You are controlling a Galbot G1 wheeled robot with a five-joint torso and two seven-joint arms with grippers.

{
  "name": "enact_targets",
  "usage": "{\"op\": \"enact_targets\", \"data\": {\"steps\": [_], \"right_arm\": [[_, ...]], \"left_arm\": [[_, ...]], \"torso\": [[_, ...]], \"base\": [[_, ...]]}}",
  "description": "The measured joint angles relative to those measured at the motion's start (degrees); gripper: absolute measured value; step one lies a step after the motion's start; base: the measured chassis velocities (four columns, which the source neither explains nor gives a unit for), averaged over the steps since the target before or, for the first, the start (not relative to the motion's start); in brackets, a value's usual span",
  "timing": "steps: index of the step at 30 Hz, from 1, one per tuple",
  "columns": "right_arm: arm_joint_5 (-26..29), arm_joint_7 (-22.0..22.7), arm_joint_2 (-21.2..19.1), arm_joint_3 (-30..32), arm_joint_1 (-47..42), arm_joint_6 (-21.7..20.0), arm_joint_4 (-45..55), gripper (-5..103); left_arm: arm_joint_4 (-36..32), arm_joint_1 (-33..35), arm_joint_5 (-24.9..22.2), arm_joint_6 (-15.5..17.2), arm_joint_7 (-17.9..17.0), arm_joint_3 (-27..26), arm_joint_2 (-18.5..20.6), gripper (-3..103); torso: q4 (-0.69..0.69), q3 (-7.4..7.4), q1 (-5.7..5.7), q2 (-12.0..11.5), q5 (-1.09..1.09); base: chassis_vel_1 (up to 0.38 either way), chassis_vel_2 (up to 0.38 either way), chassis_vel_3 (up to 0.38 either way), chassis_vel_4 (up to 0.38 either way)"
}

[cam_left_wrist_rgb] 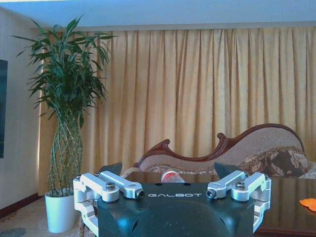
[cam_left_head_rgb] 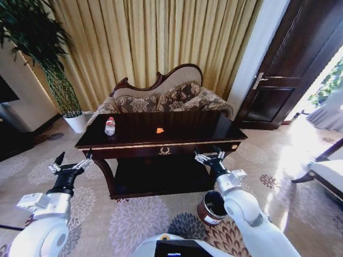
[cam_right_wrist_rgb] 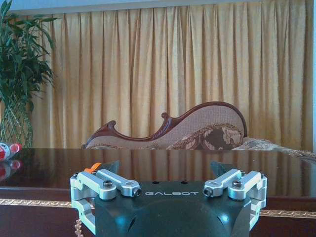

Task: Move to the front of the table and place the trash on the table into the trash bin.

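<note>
Two grippers hang ahead of me in the head view, both empty with fingers spread: the left gripper (cam_left_head_rgb: 71,161) off the table's (cam_left_head_rgb: 203,134) left front corner, the right gripper (cam_left_head_rgb: 210,155) just before its front edge, right of the gold emblem (cam_left_head_rgb: 164,151). On the tabletop I see the bottle (cam_left_head_rgb: 110,126) lying on its side near the left end and the orange scrap (cam_left_head_rgb: 159,130) near the middle, well apart. Beside my right arm, the bin (cam_left_head_rgb: 209,209) stands on the carpet (cam_left_head_rgb: 134,225) below the table's right end. From the left wrist, the left gripper (cam_left_wrist_rgb: 172,183) is open, the bottle's red cap (cam_left_wrist_rgb: 171,176) showing between its fingers and the scrap (cam_left_wrist_rgb: 309,203) off to one side. From the right wrist, the open right gripper (cam_right_wrist_rgb: 168,178) faces the table edge, with the bottle (cam_right_wrist_rgb: 6,151) far along the top and the scrap (cam_right_wrist_rgb: 92,168) peeking over one finger (cam_right_wrist_rgb: 103,181).
</note>
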Motion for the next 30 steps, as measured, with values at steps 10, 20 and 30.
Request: {"op": "enact_targets", "data": {"steps": [10, 20, 30], "right_arm": [[-0.34, -0.31, -0.13, -0.48, -0.07, -0.52, 0.80, 100], [-0.01, -0.76, -1.10, -0.79, -0.11, -1.01, 1.79, 100], [-0.58, -1.55, -0.94, -1.85, -0.70, -1.05, 2.22, 100]], "left_arm": [[-0.09, -0.15, -0.09, 0.56, -0.09, 0.02, 0.43, 100], [-0.36, -0.32, -0.05, 1.29, -0.22, 0.30, 0.36, 100], [-0.33, -0.21, 0.01, 1.45, -0.29, 0.06, 0.54, 100]], "torso": [[0.00, 0.00, 0.00, 0.00, 0.00], [0.00, 0.01, 0.01, 0.00, 0.00], [0.01, 0.00, 0.00, 0.00, 0.00]], "base": [[-0.023, 0.023, 0.032, -0.025], [-0.090, 0.076, 0.084, -0.085], [-0.083, 0.085, 0.082, -0.086]]}}
